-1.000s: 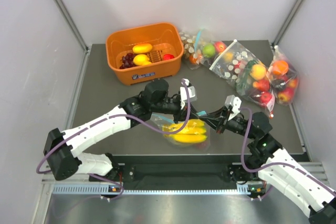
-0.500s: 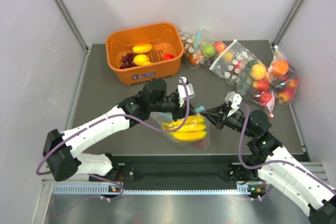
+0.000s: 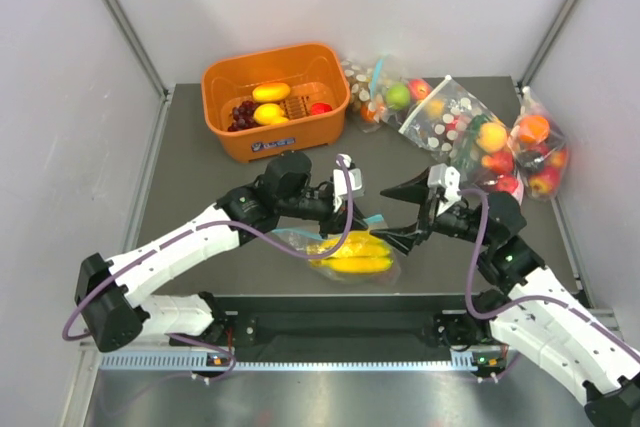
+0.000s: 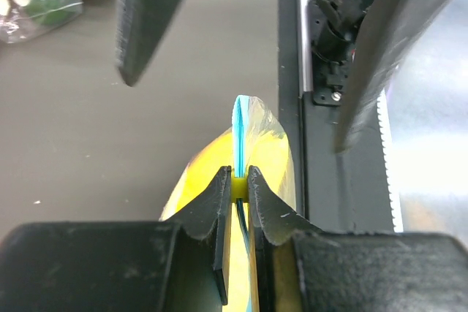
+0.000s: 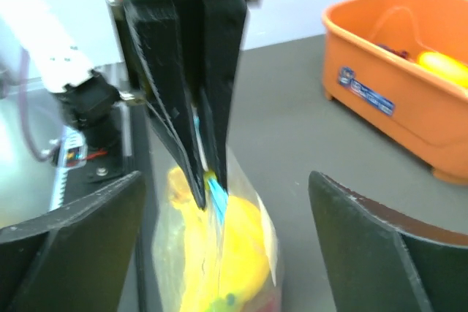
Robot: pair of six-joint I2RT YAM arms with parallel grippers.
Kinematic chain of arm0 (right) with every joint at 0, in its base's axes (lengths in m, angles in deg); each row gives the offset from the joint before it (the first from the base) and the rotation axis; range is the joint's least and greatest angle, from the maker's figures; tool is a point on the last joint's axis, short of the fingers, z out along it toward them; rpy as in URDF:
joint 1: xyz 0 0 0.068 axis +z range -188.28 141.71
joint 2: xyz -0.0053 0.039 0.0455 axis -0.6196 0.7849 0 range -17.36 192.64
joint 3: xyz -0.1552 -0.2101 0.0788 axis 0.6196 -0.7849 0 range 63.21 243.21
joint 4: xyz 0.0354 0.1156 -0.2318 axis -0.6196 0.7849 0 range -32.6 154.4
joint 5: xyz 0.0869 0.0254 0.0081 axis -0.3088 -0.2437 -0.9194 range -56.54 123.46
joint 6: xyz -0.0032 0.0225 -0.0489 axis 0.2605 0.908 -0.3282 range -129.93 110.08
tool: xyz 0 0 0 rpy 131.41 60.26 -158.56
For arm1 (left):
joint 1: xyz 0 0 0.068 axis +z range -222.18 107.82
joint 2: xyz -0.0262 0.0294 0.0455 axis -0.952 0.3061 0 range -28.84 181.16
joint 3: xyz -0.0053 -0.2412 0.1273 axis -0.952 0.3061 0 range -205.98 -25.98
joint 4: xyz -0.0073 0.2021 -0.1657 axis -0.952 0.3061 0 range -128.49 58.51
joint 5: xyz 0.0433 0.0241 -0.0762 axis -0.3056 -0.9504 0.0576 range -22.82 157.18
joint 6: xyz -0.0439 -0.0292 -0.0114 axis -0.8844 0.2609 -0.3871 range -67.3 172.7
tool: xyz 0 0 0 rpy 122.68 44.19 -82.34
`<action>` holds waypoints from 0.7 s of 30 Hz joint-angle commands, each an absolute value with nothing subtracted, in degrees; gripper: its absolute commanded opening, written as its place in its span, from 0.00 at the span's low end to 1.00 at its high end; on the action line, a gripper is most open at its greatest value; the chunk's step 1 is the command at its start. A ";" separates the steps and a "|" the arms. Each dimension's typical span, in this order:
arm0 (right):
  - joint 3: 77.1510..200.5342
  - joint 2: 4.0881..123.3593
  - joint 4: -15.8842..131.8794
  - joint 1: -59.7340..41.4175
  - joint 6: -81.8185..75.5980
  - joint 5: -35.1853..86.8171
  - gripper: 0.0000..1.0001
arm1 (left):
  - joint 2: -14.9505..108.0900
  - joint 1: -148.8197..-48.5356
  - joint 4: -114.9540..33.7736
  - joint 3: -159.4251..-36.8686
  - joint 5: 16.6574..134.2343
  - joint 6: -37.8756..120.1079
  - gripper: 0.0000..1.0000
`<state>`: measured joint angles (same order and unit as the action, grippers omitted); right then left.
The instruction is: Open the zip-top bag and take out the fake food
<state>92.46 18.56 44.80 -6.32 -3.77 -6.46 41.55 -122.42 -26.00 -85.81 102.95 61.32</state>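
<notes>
Left tool [image 4: 235, 180] clamped on teal zip strip [image 4: 239, 118] of zip-top bag [image 3: 345, 259]; strip stands upright between jaws. Right tool [image 3: 380, 214] spread wide, gripping nothing, fingers either side of bag top, clear of it. Bag rests on worktop [image 3: 200, 187] near front edge, between arms. Yellow bananas [image 3: 357, 253] inside bag. Dark grapes [image 3: 241, 113] in orange basket [image 3: 310, 137] at back.

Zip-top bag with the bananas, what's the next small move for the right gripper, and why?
Probably ease the right gripper forward and close it on the blue zip strip. It stands open facing the bag, while the left gripper pinches the strip.
</notes>
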 commanded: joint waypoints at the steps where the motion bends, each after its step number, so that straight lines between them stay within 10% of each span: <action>1: 98.35 21.73 47.11 -6.82 -4.48 -13.81 0.94 | 39.81 -122.19 -24.25 -86.89 106.99 63.51 0.04; 21: 98.28 24.56 53.01 -6.82 -5.35 -18.75 0.57 | 39.28 -122.19 -23.98 -87.68 105.33 63.59 0.04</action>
<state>98.10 24.03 53.83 -6.32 -4.38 -17.33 40.79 -122.39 -23.57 -85.81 105.03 62.74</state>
